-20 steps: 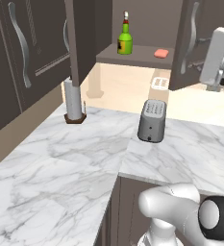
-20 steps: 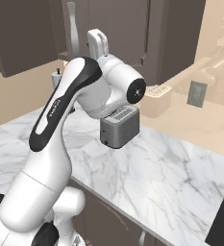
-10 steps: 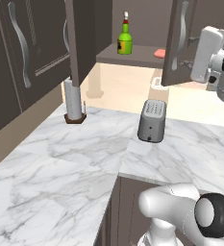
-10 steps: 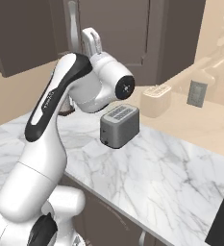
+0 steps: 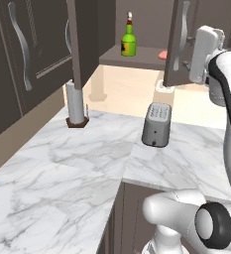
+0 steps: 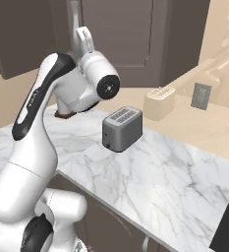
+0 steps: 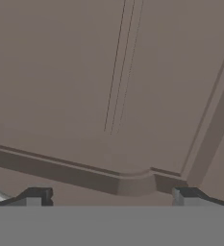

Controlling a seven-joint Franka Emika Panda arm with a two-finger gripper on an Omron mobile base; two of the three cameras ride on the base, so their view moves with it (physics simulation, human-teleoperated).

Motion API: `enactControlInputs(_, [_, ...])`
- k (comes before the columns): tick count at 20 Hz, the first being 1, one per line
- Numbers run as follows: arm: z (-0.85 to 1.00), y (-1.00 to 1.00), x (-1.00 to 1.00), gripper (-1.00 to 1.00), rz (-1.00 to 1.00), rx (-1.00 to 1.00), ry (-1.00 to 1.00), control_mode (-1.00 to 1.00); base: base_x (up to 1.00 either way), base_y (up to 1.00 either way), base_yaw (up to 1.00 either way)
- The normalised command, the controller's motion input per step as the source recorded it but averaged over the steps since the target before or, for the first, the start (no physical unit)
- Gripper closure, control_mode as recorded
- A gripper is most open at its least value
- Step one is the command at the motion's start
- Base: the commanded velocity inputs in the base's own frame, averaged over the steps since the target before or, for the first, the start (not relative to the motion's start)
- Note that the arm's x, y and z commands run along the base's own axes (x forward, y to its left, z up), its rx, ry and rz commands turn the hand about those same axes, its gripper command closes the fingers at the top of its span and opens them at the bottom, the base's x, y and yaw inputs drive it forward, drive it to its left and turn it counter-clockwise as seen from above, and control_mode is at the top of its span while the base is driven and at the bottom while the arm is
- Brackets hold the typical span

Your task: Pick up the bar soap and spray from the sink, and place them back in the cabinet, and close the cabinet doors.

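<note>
Up against the right cabinet door (image 5: 175, 44), the gripper (image 7: 108, 196) stands wide open and empty, its fingertips (image 7: 36, 194) close to the panelled face that spreads from 9 to 3 o'clock in the hand view; in the left base view the hand sits at 3 o'clock of that door's edge; I judge the closing push is already under way. Done: the spray (image 5: 129, 41) stands upright on the cabinet (image 5: 137, 55) shelf, and the soap (image 5: 162, 54) lies flat at its 3 o'clock, well apart. Left: both doors hang open, the left door (image 5: 85, 39) swung out at 9 o'clock of the shelf. Count: one spray, one soap, two open doors, one gripper; on the counter (image 5: 67, 168), one toaster (image 5: 156, 125) at 6 o'clock of the shelf.
</note>
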Motion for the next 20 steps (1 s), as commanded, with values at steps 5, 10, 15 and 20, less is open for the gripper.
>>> enactControlInputs(5, [0.00,0.18,0.29,-1.00,-0.12,0.00,0.00,-1.00,0.00,0.00,0.00])
enactControlInputs(10, [0.00,0.04,0.38,-1.00,-0.14,0.00,-0.01,-1.00,0.00,0.00,0.00])
enactControlInputs(15, [0.00,0.00,0.33,-1.00,-0.15,0.00,-0.02,-1.00,0.00,0.00,0.00])
enactControlInputs(20, [0.00,0.00,0.29,-1.00,-0.14,0.00,-0.01,-1.00,0.00,0.00,0.00])
